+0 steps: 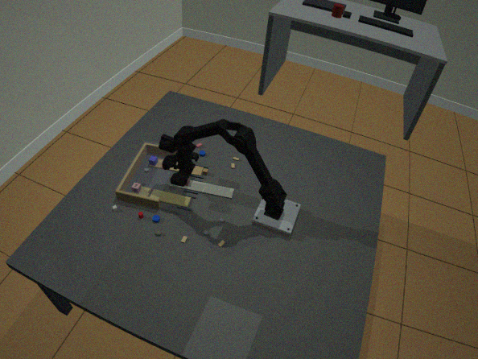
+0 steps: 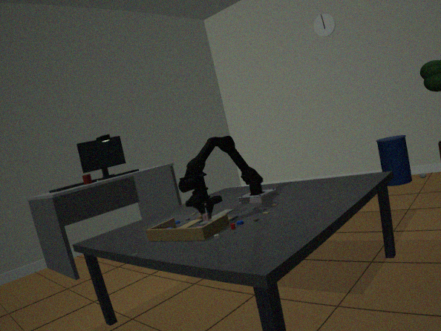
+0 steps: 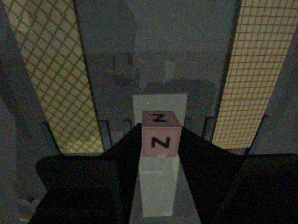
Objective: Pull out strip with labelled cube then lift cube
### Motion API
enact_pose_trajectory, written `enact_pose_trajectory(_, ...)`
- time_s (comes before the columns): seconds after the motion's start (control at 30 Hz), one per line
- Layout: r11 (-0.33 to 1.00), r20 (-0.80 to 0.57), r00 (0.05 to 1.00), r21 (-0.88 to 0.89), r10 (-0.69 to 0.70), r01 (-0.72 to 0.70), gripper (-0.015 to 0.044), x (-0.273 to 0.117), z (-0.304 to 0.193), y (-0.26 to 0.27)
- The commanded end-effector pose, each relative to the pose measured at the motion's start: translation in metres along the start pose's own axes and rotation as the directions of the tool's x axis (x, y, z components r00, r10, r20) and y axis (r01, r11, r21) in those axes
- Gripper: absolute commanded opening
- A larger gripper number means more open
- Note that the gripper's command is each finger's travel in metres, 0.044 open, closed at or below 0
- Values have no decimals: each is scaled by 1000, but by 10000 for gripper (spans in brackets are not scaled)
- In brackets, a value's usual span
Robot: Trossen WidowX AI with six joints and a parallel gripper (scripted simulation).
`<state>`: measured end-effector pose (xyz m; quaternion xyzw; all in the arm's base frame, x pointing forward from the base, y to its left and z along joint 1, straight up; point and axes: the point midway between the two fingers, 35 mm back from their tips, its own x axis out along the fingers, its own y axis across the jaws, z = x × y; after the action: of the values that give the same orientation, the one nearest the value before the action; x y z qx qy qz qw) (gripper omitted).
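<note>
Pincer (image 1: 182, 177) (image 2: 207, 217) (image 3: 157, 127) clamped on the pink cube (image 2: 205, 217) (image 3: 160, 140), its letter N legible only from the wrist.

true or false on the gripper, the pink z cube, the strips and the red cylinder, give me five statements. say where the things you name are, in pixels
1. The gripper (image 1: 175, 171) (image 2: 206, 215) (image 3: 157, 127) is shut on the pink cube (image 3: 160, 141). True.
2. The labelled cube shows a letter K. False: it shows a Z or N shape, depending on how it is read.
3. The strip with green crossing lines (image 1: 173, 198) (image 3: 54, 75) lies to the left of the pale strip (image 1: 213, 189) (image 3: 159, 192) in the wrist view. True.
4. The red cylinder (image 1: 141, 215) (image 2: 232, 225) stands inside the wooden tray (image 1: 137, 198) (image 2: 178, 234). False: it is outside it.
</note>
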<state>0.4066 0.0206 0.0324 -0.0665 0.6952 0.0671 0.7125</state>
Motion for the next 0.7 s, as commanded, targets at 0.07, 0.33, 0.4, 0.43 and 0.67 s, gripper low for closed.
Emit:
enact_pose_trajectory(0.07, 1000, 6, 1000, 2, -3, 3, 0, -18, -20, 3)
enact_pose_trajectory(0.33, 1000, 4, 1000, 3, -4, 4, 0, -33, -45, 7)
enact_pose_trajectory(0.4, 1000, 4, 1000, 3, -4, 4, 0, -33, -48, 7)
enact_pose_trajectory(0.43, 1000, 4, 1000, 3, -4, 4, 0, -33, -50, 7)
enact_pose_trajectory(0.67, 1000, 2, 1000, 3, -3, 3, 0, -33, -75, 11)
